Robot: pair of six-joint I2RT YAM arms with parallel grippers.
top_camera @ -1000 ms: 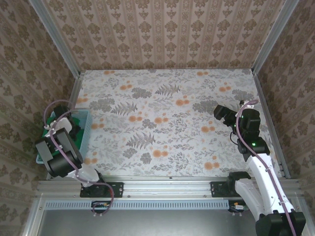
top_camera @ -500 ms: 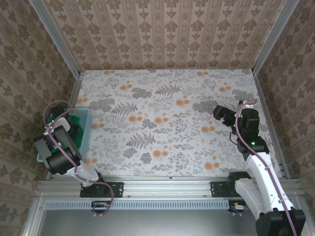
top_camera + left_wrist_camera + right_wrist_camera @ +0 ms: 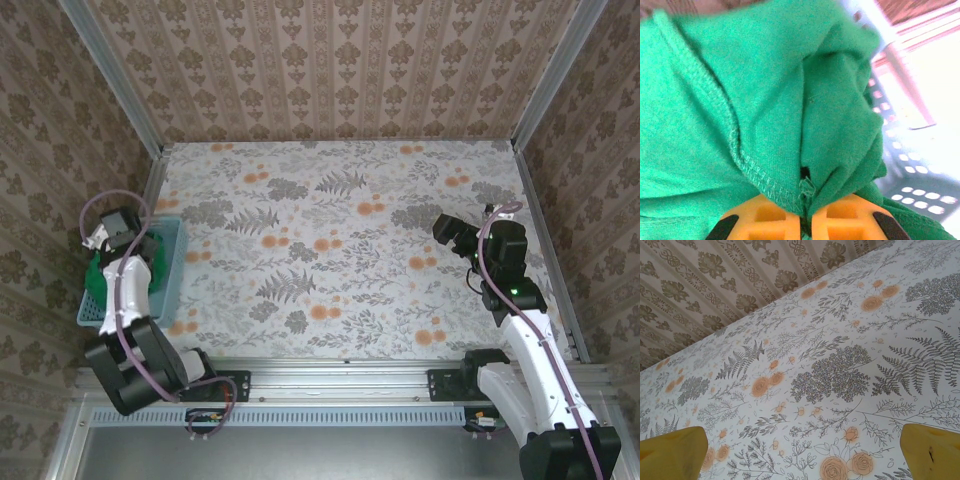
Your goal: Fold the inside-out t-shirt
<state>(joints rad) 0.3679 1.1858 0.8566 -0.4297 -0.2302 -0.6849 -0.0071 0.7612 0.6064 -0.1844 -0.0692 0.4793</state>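
At the left edge of the table (image 3: 340, 200), the left gripper (image 3: 802, 220) pinches the inside-out t-shirt (image 3: 740, 100) bunched in the light-blue basket (image 3: 910, 170), apparently the retrieval step, while the right gripper (image 3: 805, 450) hovers wide open at right, the next move likely lifting the cloth clear and spreading it flat.

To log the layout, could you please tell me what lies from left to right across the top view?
Basket holding the t-shirt → right gripper.
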